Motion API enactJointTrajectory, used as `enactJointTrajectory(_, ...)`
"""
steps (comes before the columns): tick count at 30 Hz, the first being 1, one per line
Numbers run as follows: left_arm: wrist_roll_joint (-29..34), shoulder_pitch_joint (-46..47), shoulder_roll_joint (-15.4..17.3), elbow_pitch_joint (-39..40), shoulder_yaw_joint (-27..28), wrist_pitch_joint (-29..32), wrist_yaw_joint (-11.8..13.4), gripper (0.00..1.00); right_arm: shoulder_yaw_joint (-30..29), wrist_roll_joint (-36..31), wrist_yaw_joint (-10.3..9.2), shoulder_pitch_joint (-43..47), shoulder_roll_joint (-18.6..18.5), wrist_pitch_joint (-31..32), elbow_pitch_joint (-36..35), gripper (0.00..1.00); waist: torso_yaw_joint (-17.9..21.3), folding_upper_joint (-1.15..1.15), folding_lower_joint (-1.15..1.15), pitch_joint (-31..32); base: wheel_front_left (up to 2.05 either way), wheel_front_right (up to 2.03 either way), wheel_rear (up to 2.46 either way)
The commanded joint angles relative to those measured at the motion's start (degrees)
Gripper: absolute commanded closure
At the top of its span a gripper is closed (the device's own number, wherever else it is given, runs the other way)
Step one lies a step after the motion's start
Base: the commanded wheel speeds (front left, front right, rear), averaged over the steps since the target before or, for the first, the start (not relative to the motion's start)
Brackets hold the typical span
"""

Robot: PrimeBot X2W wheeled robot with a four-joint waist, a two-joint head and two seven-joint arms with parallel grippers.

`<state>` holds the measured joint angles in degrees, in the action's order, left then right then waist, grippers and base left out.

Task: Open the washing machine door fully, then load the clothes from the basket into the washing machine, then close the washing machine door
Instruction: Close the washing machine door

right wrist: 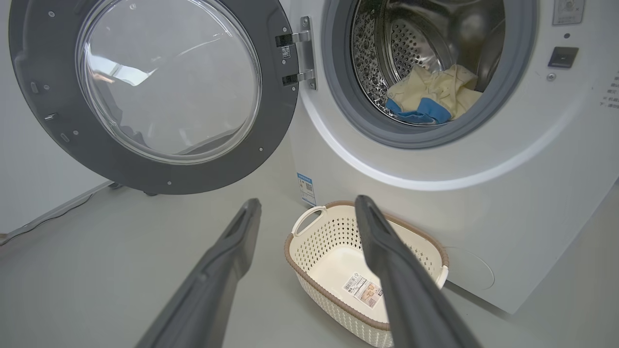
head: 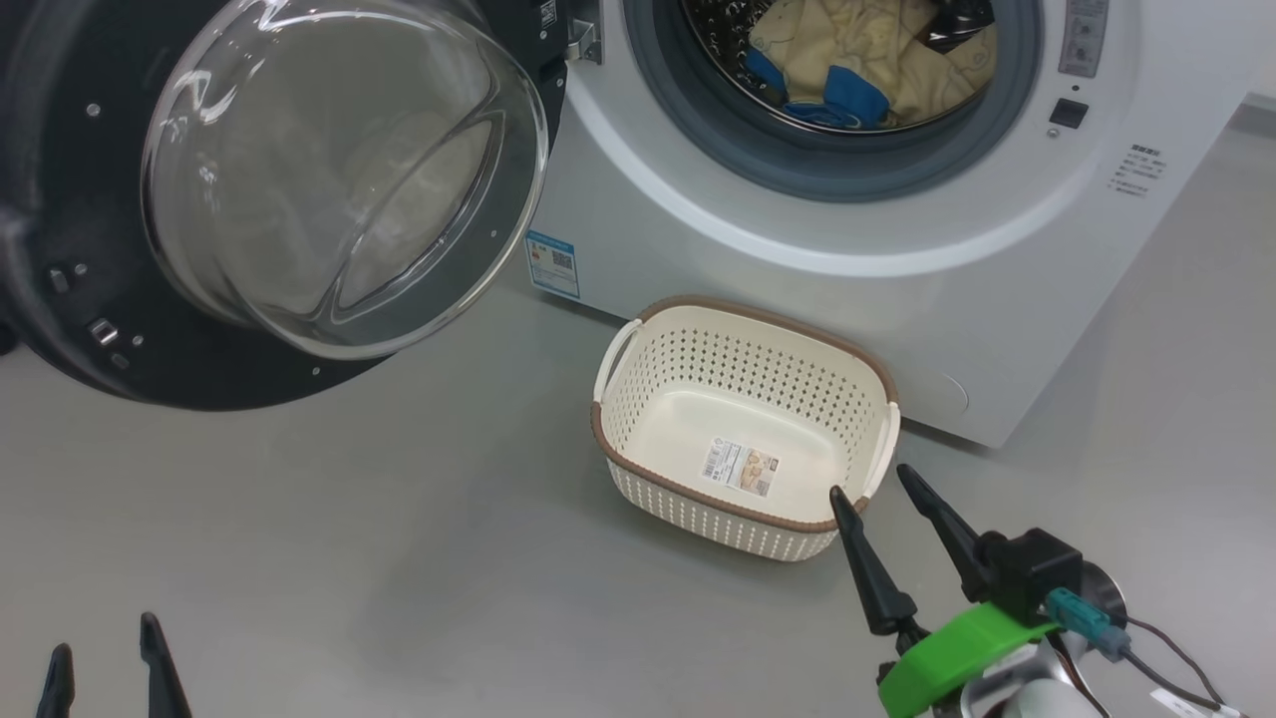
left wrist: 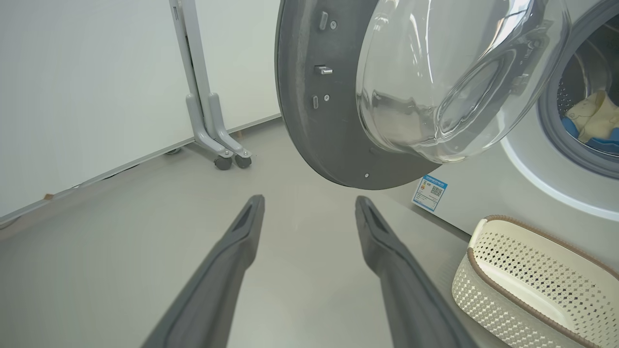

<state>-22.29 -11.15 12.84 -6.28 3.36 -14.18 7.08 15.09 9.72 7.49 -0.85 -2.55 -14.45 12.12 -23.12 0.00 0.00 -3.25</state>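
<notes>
Dark fingers of the left gripper (head: 105, 638) and the right gripper (head: 869, 481) stand apart, the right's tips by the near right corner of the basket (head: 698, 371). It sits on the floor (head: 399, 548) before the washing machine (head: 797, 299); the clothes (head: 857, 50) lie in the drum (right wrist: 387, 43), the washing machine door (head: 60, 199) swung wide leftward

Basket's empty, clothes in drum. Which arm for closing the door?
Probably left. The washing machine door hangs open on the robot's left, ahead of the open left pincer; the open right pincer sits by the basket, farther from it.
</notes>
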Motion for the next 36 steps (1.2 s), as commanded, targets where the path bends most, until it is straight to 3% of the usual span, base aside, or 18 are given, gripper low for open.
enactJointTrajectory(1,-0.34,2.60,0.42,1.29,2.53,-0.80,-0.05,0.00,1.22,-0.44,0.00,-2.96,-0.32,-0.55,-1.48,0.00,-0.28,0.00,0.00,-0.02,0.00,0.00,0.00)
enactJointTrajectory(24,0.58,2.42,-0.13,1.31,3.82,-0.82,-0.79,0.00,1.77,-0.28,0.00,-3.00,-0.32,-0.55,-1.02,0.00,-0.57,0.00,0.00,0.06,0.00,0.00,0.00)
enactJointTrajectory(25,0.30,2.43,-0.41,1.31,4.00,-0.82,-0.86,0.05,1.75,-0.27,0.00,-2.97,-0.32,-0.55,-1.03,0.00,-0.56,0.00,0.00,0.06,0.00,0.00,0.00)
enactJointTrajectory(26,-0.05,2.47,-0.70,1.32,4.21,-0.82,-1.00,0.40,1.72,-0.26,0.00,-2.94,-0.32,-0.55,-1.06,0.00,-0.56,0.00,0.00,0.01,0.00,0.00,0.00)
enactJointTrajectory(28,-0.82,2.63,-1.24,1.33,4.80,-0.82,-1.45,1.00,1.67,-0.26,0.00,-2.91,-0.32,-0.55,-1.13,0.00,-0.57,0.00,0.00,-0.12,0.00,0.00,0.00)
enactJointTrajectory(33,-6.64,3.51,-4.22,0.96,8.84,-0.82,-3.29,1.00,1.50,-0.21,0.00,-2.83,-0.32,-0.55,-1.26,0.00,-0.68,0.00,0.00,-0.32,0.00,0.00,0.00)
enactJointTrajectory(36,-10.63,4.74,-4.15,0.47,12.45,-0.82,-4.94,1.00,1.37,-0.24,0.00,-2.91,-0.32,-0.55,-1.32,0.00,-0.73,0.00,0.00,-0.48,0.00,0.00,0.00)
